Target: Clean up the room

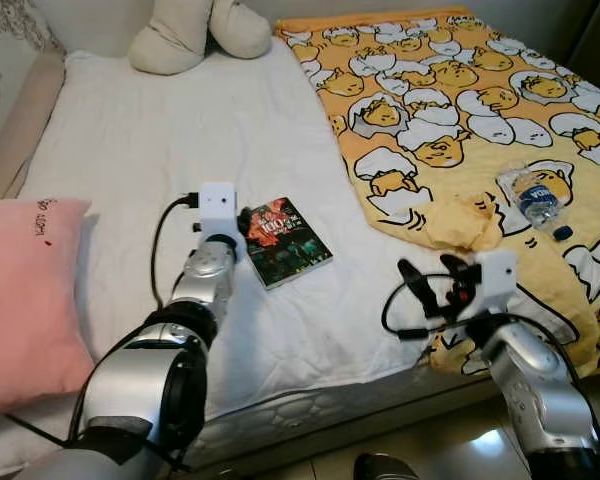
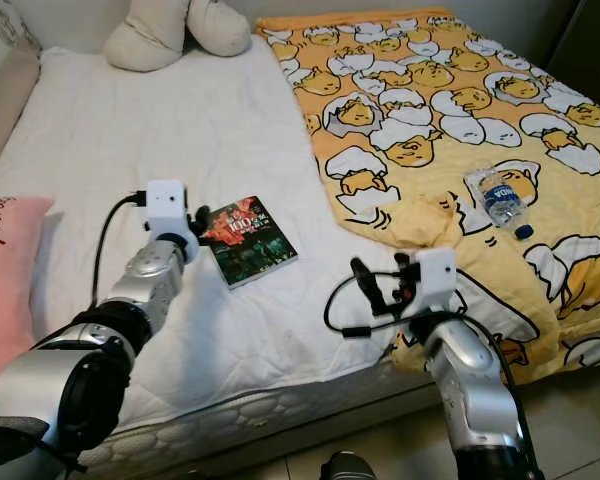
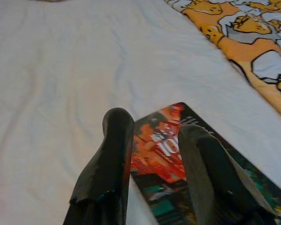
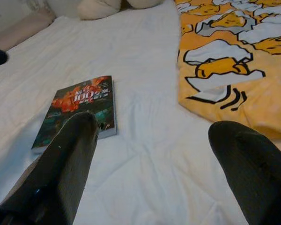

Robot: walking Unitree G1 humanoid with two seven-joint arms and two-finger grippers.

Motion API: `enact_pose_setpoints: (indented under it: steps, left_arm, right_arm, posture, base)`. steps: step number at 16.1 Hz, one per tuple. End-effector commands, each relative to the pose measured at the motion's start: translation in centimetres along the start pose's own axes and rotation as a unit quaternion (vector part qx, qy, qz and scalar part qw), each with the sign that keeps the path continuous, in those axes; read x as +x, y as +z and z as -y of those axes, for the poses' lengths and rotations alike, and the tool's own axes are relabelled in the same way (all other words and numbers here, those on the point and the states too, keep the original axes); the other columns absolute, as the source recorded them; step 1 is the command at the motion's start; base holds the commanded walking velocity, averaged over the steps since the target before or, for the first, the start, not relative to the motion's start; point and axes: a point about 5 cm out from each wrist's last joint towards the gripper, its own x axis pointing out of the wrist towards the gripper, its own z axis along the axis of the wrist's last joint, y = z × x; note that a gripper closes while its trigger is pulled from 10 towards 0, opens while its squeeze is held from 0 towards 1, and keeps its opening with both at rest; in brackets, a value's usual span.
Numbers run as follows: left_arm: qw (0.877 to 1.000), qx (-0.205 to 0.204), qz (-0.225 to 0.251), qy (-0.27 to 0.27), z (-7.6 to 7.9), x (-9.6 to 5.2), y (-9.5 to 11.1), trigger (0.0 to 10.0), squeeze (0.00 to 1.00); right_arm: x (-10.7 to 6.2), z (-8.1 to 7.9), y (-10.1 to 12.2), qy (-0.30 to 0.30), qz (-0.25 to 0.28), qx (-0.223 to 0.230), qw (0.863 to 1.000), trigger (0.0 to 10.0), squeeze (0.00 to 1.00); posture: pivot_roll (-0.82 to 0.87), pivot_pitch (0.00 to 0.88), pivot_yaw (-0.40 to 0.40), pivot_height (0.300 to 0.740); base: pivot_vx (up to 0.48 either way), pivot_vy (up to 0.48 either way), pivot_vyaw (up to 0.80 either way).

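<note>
- Cleanup looks barely started to me: nothing's picked up yet and stuff is spread across the bed [image 1: 160, 150].
- The book [image 1: 284, 241] lies flat on the white sheet, near the front edge of the bed.
- Left tool [image 3: 152, 154] is right at the book's far left corner, fingers a little apart with that corner showing between them. Not clamped on it as far as I can tell.
- Right tool [image 4: 154, 154] is wide open and empty, hovering over the sheet between the book and the yellow blanket [image 1: 450, 90].
- Still left: a plastic bottle [image 1: 536, 199] lying on the blanket, and the blanket is rumpled.
- Pink pillow [image 1: 25, 290] sits at the left front corner, cream plush [image 1: 195, 30] up by the head.
</note>
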Motion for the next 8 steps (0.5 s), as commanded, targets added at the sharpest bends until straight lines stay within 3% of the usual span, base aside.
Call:
enact_pose_setpoints:
  steps: [1,2,4,8]
  left_arm:
    - [1.0,-0.008,-0.016,0.005,0.2,-0.1,-0.5,10.0,1.0]
    - [1.0,-0.014,-0.02,0.008,0.3,-0.1,-0.8,10.0,1.0]
    - [0.997,0.071,0.007,0.009,0.5,-0.3,-0.6,10.0,1.0]
    - [1.0,0.009,-0.001,-0.001,-0.2,-0.9,-2.3,10.0,1.0]
  right_arm:
    - [-0.3,-0.3,0.3,0.01,0.003,0.003,1.0,10.0,0.0]
    - [-0.7,-0.5,0.1,0.015,-0.004,0.005,1.0,10.0,0.0]
    - [-1.3,-1.1,-0.4,0.022,-0.016,0.005,1.0,10.0,0.0]
    - [-1.2,-1.8,-0.6,0.029,-0.016,0.017,0.999,10.0,0.0]
  posture:
    - [-0.27,0.0,0.031,0.74]
    - [-0.28,0.009,0.025,0.74]
    - [-0.28,0.016,0.014,0.74]
    - [-0.25,0.012,0.005,0.74]
  base:
    - [0.0,0.0,0.0]
    - [0.0,0.0,0.0]
    - [0.0,0.0,0.0]
    - [0.0,0.0,0.0]
